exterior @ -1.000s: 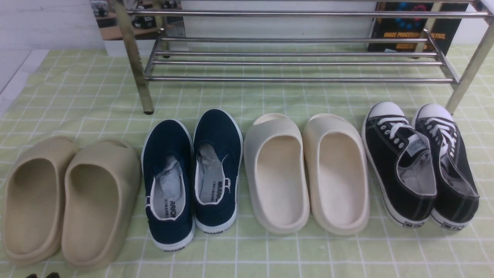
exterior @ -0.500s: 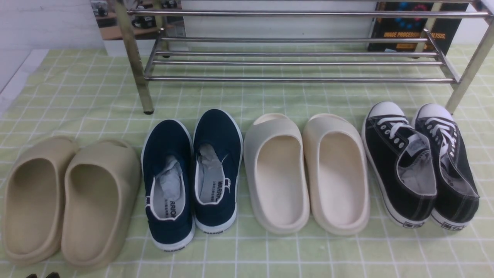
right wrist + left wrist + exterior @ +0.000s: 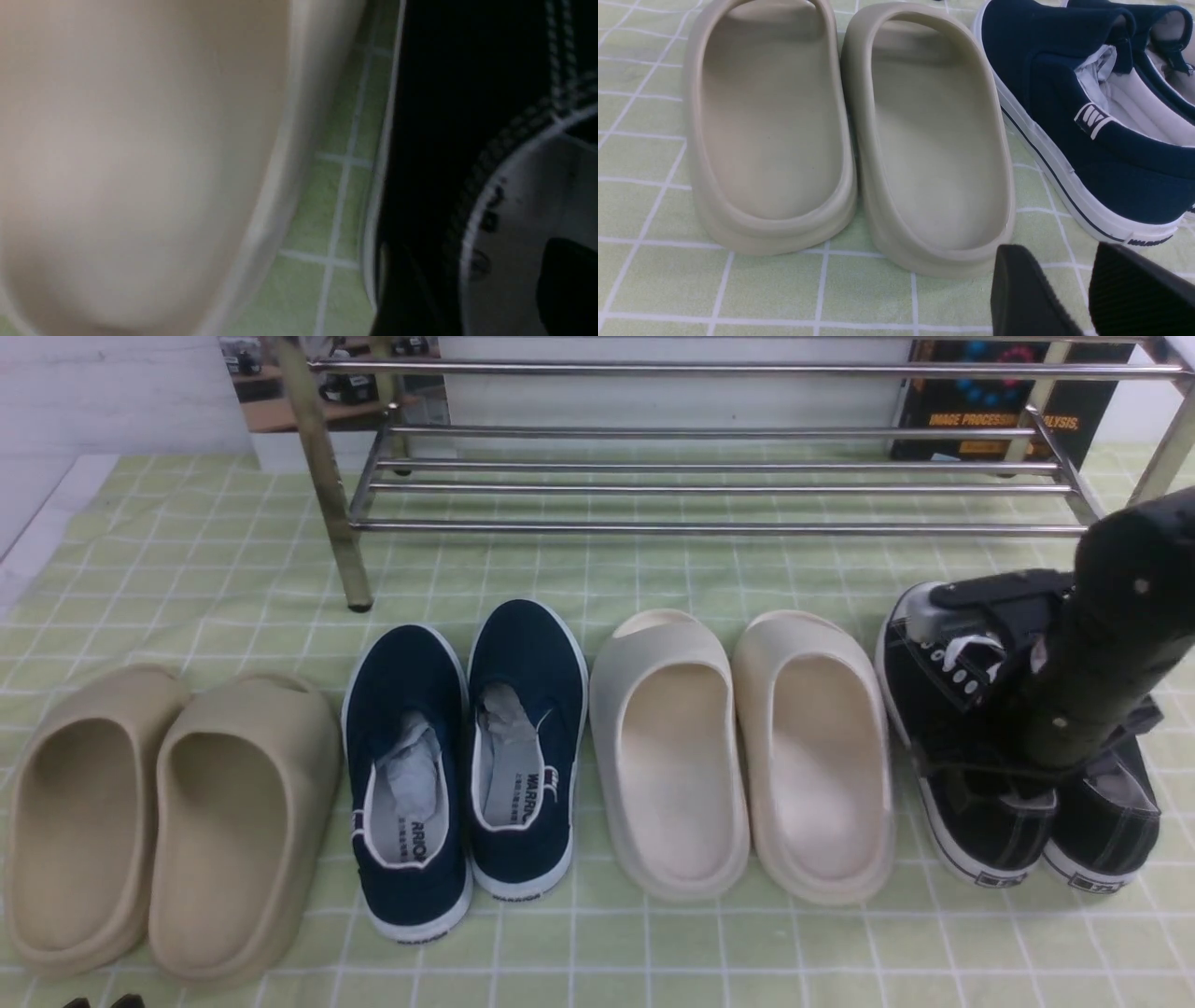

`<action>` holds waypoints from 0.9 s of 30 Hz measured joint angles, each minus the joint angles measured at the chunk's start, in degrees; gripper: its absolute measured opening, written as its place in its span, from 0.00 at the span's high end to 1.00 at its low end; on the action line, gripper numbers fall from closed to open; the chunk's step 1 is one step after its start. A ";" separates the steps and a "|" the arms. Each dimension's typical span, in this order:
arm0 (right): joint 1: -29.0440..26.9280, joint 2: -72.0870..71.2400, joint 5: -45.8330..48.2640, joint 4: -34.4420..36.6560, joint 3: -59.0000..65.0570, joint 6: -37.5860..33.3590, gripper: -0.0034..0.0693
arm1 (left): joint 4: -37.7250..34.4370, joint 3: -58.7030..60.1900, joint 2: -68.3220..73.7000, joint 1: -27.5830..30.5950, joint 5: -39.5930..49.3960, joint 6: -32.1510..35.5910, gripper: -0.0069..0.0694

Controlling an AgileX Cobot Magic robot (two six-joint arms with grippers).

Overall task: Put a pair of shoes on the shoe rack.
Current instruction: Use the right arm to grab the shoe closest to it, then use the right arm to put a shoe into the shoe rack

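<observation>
The two black canvas sneakers (image 3: 990, 840) with white laces stand side by side at the right, toes toward the shoe rack (image 3: 728, 529) of steel bars at the back. My right arm (image 3: 1102, 644) has come down over them and hides their middles. In the blurred right wrist view my right gripper (image 3: 472, 252) is open, one finger outside the left sneaker's black wall (image 3: 434, 116), the other over its grey lining (image 3: 523, 210). My left gripper (image 3: 1057, 252) is open and empty, low over the cloth on the near side of the tan slides; its tips show at the front view's bottom edge (image 3: 98, 1001).
On the green checked cloth (image 3: 579, 943) stand, left to right, tan slides (image 3: 159, 821), navy slip-ons (image 3: 457, 756) and cream slides (image 3: 738, 756); the cream pair sits close beside the sneakers. The rack's right leg (image 3: 1162, 457) rises just behind my right arm.
My right arm, out of view before, has swung in from the right and dropped onto the black sneakers. The shoes and left gripper have not moved.
</observation>
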 joint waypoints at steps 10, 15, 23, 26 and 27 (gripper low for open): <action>0.56 1.28 -1.43 2.08 -0.77 0.86 0.93 | 0.00 0.00 0.00 0.00 0.00 0.00 0.60; 1.54 -4.47 7.97 0.31 -4.36 0.54 0.93 | 0.00 0.00 0.00 0.00 0.00 0.00 0.60; 1.89 -5.30 9.48 -1.69 -15.38 -0.65 0.93 | 0.00 0.00 0.00 0.00 0.00 0.00 0.60; 1.91 -1.50 9.09 -3.55 -20.59 -0.70 0.93 | 0.00 0.00 0.00 0.00 0.00 0.00 0.60; 1.91 0.55 9.15 -4.11 -23.34 -0.70 0.93 | 0.00 0.00 0.00 0.00 0.00 0.00 0.60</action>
